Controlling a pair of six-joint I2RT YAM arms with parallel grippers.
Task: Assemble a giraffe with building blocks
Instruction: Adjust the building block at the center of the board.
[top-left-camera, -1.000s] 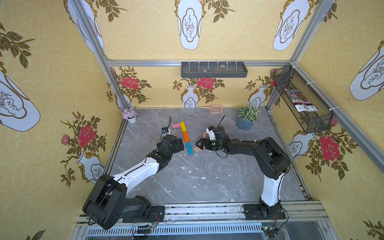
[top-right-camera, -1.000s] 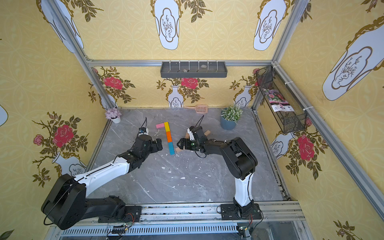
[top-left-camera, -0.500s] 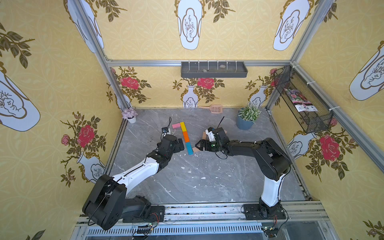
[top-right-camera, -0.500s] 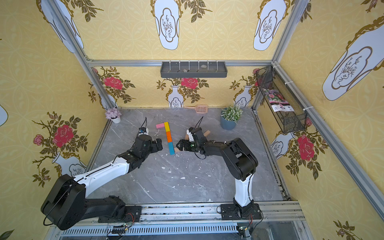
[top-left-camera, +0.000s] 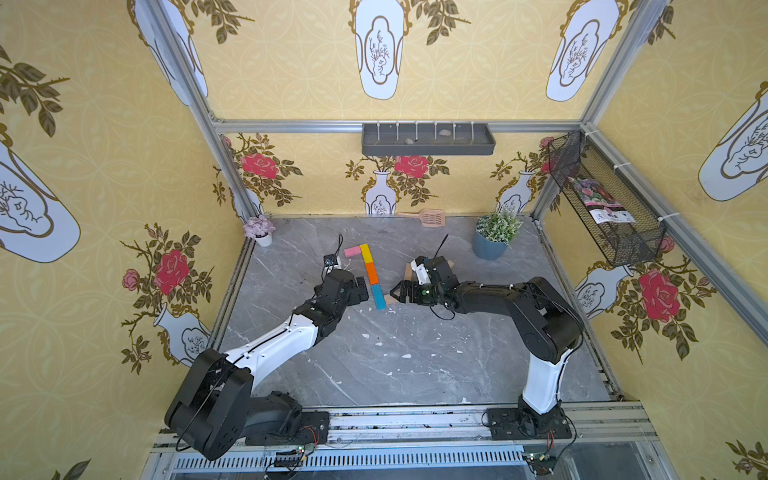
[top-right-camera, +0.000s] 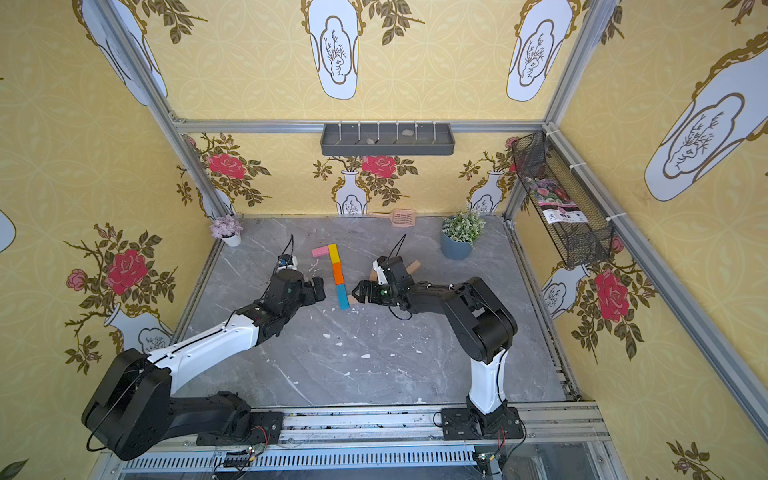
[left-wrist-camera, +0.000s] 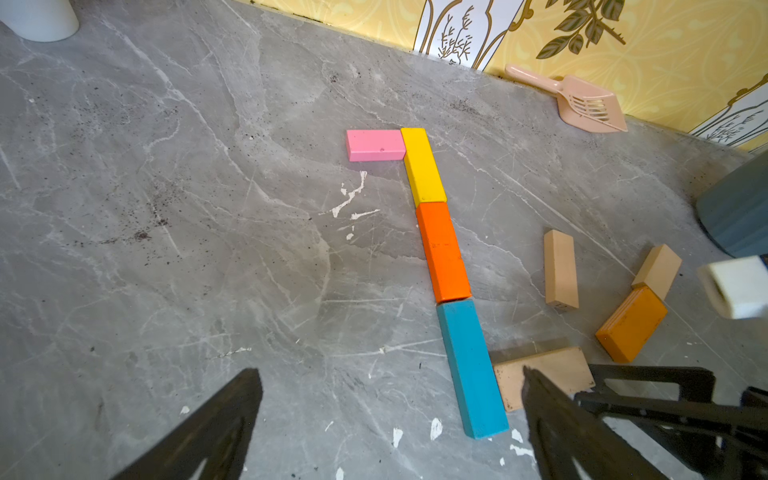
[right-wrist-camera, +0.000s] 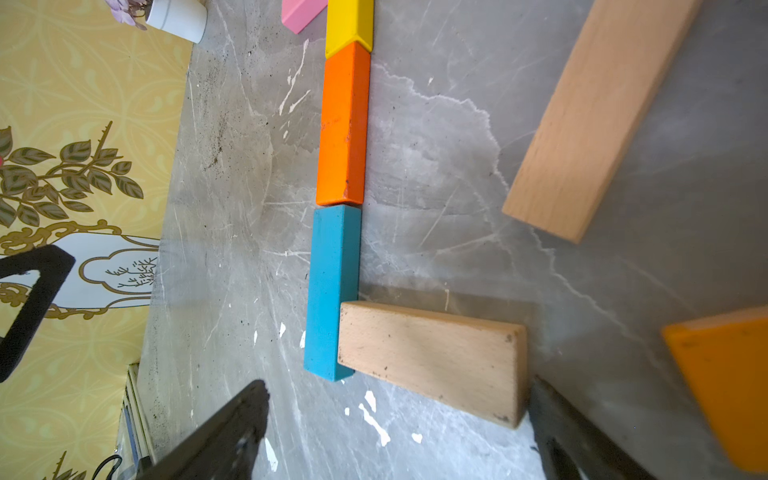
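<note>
Eight bars on the bench (top-left-camera: 374, 365): the giraffe (top-left-camera: 371, 272) has only its head and neck.
One pink bar (left-wrist-camera: 376, 144) touches one yellow (left-wrist-camera: 424, 166), which runs end to end with one orange (left-wrist-camera: 444, 251) and one blue (left-wrist-camera: 469, 365). One tan bar (right-wrist-camera: 428, 353) touches the blue's free end. Two more tan bars (left-wrist-camera: 561, 270) (left-wrist-camera: 658, 270) and a second orange (left-wrist-camera: 631, 324) lie loose nearby. The left end effector (top-left-camera: 362, 287) and right end effector (top-left-camera: 398, 292) are both spread wide, holding nothing. The packet (top-left-camera: 602, 203) label is too small to read.

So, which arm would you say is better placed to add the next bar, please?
Right, I'd say: its open tool is right by the tan bar touching the blue bar, and the loose orange bar lies on its side.
</note>
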